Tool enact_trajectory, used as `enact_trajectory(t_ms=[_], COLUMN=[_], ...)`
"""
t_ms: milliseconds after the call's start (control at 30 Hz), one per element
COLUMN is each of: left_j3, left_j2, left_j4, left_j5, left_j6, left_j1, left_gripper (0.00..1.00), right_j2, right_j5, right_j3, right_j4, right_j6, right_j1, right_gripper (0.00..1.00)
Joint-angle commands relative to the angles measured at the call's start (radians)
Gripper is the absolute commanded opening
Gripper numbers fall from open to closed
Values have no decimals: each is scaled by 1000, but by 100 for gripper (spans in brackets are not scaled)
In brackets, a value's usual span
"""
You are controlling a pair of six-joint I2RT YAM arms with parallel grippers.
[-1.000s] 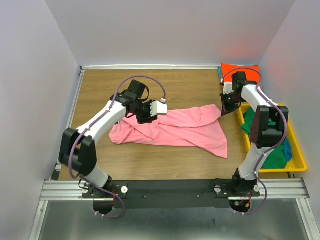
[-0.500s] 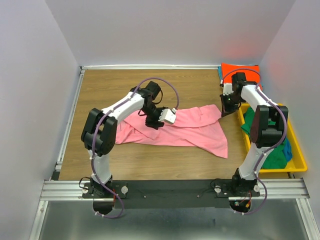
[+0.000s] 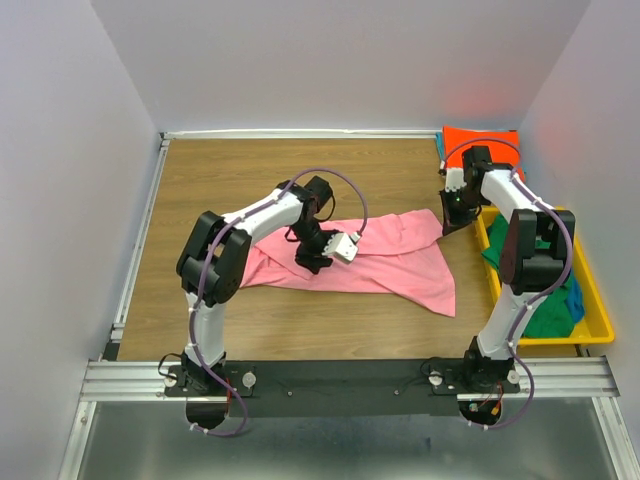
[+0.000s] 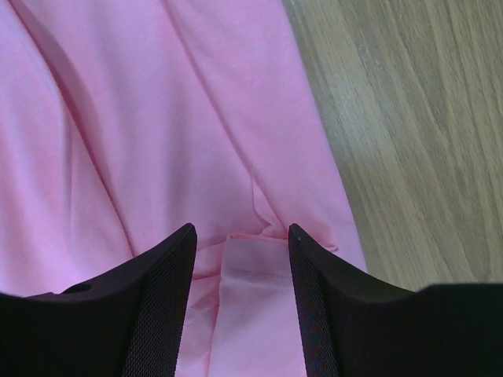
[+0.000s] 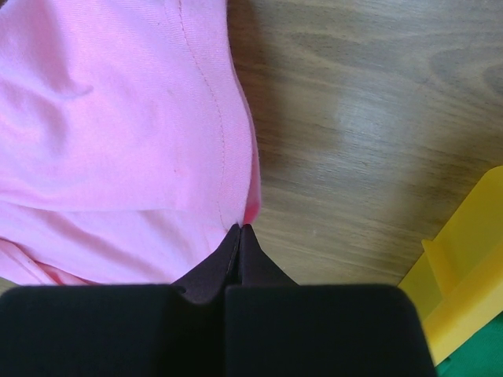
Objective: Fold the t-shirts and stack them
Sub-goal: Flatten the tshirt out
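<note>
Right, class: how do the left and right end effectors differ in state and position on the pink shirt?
The left end effector is open, jaws apart over a fold of the pink t-shirt; the right end effector is shut on its hem. The left hangs over the shirt's left half; the right holds its right corner near the yellow bin. Both face the same shirt.

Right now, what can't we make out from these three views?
- Top view: right arm covers much of the yellow bin; green cloth and blue cloth show, shirt count unknowable.
- Top view: right arm covers the near edge of the orange t-shirt; fold state unclear.
- Top view: left arm covers part of the pink t-shirt; collar and sleeves not identifiable.
- Left wrist view: left fingers open over pink cloth; touching or not, undecidable.
</note>
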Motion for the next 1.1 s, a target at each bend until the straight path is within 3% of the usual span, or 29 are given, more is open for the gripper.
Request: enact_trajectory(t_ms=[0, 333, 400, 433, 600, 700, 833, 967, 1067], left_j3=[-24, -31, -34, -33, -25, 2, 85, 168, 194], left_j2=[30, 44, 45, 44, -7, -80, -174, -257, -297], left_j4=[-24, -16, -13, -10, -9, -15, -39, -46, 8], left_j5=[-35, -68, -74, -75, -72, -48, 16, 109, 150], left_j6=[7, -8, -11, -13, -39, -68, -109, -155, -213], left_j1=[-7, -5, -7, -5, -2, 30, 151, 370, 473], left_gripper=[58, 54, 44, 28, 0, 0, 0, 0, 0], right_j2=[11, 14, 11, 11, -1, -23, -61, -80, -84], right_j5=[10, 7, 10, 11, 13, 14, 10, -4, -4], right_j3=[2, 1, -1, -3, -4, 4, 31, 74, 120], right_j4=[-15, -13, -15, -15, -15, -18, -21, -25, -22], right_j6=[-15, -15, -18, -18, -16, -18, -9, 7, 19], right_j1=[1, 1, 1, 1, 1, 3, 1, 1, 1], right_gripper=[1, 1, 1, 0, 1, 0, 1, 1, 1])
